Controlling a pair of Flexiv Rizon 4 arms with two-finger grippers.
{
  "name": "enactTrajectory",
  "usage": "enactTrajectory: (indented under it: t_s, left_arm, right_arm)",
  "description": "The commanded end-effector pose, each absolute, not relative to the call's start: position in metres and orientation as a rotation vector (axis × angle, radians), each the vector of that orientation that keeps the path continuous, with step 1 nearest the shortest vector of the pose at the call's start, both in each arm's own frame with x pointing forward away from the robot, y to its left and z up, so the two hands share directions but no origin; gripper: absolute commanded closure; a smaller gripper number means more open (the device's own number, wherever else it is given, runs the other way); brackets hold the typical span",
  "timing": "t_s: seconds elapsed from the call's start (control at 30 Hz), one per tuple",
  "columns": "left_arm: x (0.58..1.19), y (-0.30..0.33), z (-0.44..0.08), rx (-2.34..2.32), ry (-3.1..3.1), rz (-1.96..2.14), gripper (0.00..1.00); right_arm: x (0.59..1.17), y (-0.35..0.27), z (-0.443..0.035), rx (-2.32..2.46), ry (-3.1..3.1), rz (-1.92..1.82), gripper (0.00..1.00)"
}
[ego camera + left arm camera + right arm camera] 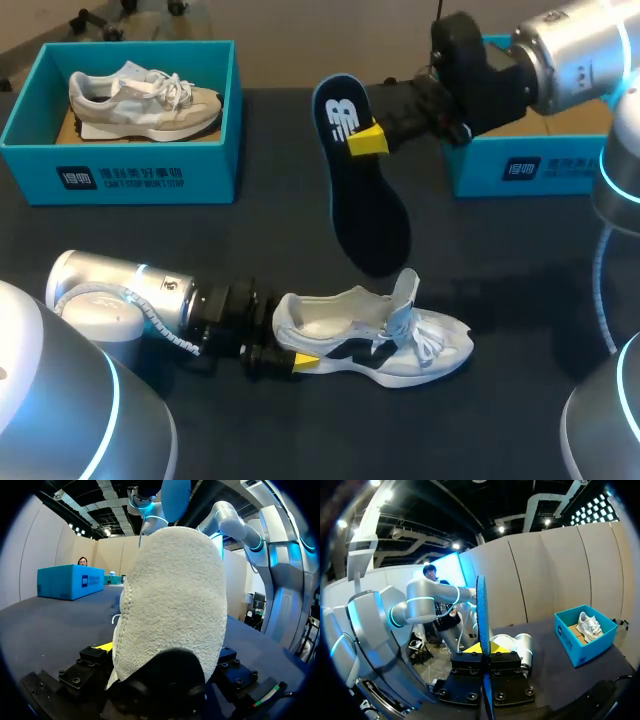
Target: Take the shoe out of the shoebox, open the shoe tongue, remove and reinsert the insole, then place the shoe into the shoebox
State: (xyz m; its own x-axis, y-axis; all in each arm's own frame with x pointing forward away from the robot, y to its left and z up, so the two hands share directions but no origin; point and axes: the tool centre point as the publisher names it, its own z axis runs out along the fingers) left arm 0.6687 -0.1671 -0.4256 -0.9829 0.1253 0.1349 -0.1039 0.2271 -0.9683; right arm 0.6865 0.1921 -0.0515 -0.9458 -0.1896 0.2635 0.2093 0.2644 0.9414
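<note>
The shoe (380, 335) rests on the counter (500, 300), tongue raised, its heel clamped in the left claw (298, 352), while the right claw (367, 140) grips the insole (372, 215), holding it above the shoe.

Desk (520, 300): dark matte top, one continuous surface under everything in the head view. Far left of the desk: an open teal box (120, 175) with a black print panel on its near wall and a brown liner showing inside, set square to the desk's edge. In the box lies one beige-and-grey sneaker (145, 100) with white laces, resting on its sole, toe toward the box's right wall; in the right wrist view the same teal box (580, 642) and beige-and-grey sneaker (589, 624) show, the sneaker wholly within the walls.
</note>
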Motion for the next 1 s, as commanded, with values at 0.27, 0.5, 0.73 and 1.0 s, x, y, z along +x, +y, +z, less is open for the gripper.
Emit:
enactTrajectory:
  t_s: [0.27, 0.5, 0.73, 1.0]
  left_arm:
    - [0.668, -0.166, -0.430, -0.018, -2.312, 1.844, 1.00]
    - [0.668, -0.166, -0.430, -0.018, -2.312, 1.844, 1.00]
    - [0.668, -0.166, -0.430, -0.018, -2.312, 1.844, 1.00]
    - [0.668, -0.166, -0.430, -0.018, -2.312, 1.844, 1.00]
  right_arm:
    - [0.683, 0.193, -0.051, -0.045, -2.208, -1.740, 1.00]
    - [0.659, 0.192, -0.020, -0.153, -2.159, -1.799, 1.00]
    - [0.633, 0.190, -0.006, -0.244, -2.075, -1.835, 1.00]
    - [0.619, 0.169, 0.000, -0.326, -1.992, -1.933, 1.00]
